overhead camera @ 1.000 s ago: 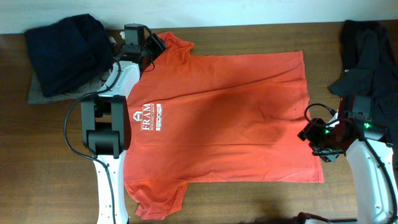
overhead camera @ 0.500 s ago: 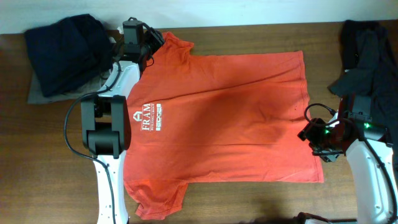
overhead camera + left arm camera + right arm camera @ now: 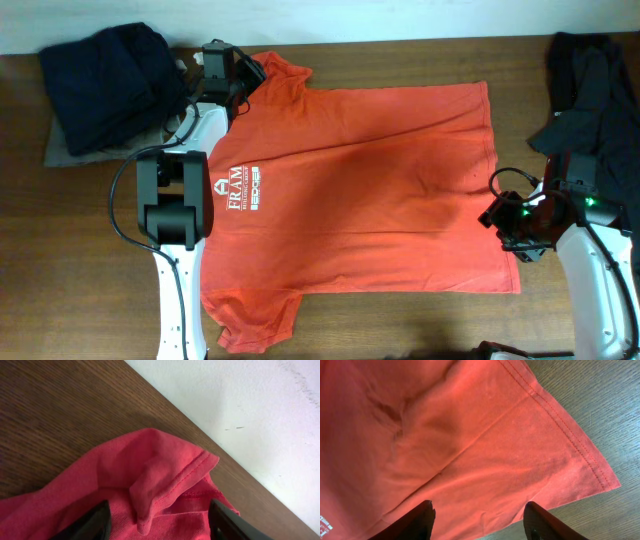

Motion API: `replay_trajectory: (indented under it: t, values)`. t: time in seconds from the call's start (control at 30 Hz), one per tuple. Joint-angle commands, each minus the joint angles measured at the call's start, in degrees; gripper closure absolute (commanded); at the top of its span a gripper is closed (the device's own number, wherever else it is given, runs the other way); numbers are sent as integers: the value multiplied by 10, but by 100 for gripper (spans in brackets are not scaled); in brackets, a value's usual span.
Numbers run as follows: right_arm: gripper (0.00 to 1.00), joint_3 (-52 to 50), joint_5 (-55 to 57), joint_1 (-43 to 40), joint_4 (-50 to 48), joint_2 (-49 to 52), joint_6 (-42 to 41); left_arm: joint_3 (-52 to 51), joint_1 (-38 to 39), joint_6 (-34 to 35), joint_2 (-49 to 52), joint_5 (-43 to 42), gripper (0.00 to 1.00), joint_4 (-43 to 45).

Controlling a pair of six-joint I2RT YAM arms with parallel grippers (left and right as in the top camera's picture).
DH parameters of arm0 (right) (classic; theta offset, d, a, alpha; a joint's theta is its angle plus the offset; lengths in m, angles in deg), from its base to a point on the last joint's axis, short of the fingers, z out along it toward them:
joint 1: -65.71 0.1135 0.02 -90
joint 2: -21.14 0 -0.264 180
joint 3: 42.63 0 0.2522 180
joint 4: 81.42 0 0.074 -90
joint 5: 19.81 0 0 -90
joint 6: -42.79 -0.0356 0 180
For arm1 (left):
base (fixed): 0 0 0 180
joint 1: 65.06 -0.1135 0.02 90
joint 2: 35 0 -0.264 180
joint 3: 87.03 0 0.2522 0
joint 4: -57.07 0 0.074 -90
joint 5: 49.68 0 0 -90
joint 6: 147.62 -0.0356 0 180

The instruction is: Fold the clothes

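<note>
Both left hand (image 3: 159, 516) and right hand (image 3: 479, 510) poised spread-fingered over T-shirt (image 3: 360, 180).

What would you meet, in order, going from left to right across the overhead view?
dark clothes pile → left arm → red-orange T-shirt → right arm → dark garments at the right edge

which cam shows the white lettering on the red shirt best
Overhead: the white lettering is readable on the T-shirt chest. The right wrist view catches only a sliver at its lower left edge; the left wrist view shows bunched red fabric, no print.
</note>
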Motion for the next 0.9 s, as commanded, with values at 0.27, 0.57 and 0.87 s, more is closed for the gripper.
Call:
replay_trajectory:
  t: [0.27,0.57,0.87]
  values:
    - [38,9,-7,5,0,-2,6,11,-2,5,19,-13,47,8]
    - [38,9,-7,5,7,-2,6,13,-2,5,19,-15,69,15]
    - [38,9,-7,5,9,-2,6,13,-6,5,19,-15,96,27]
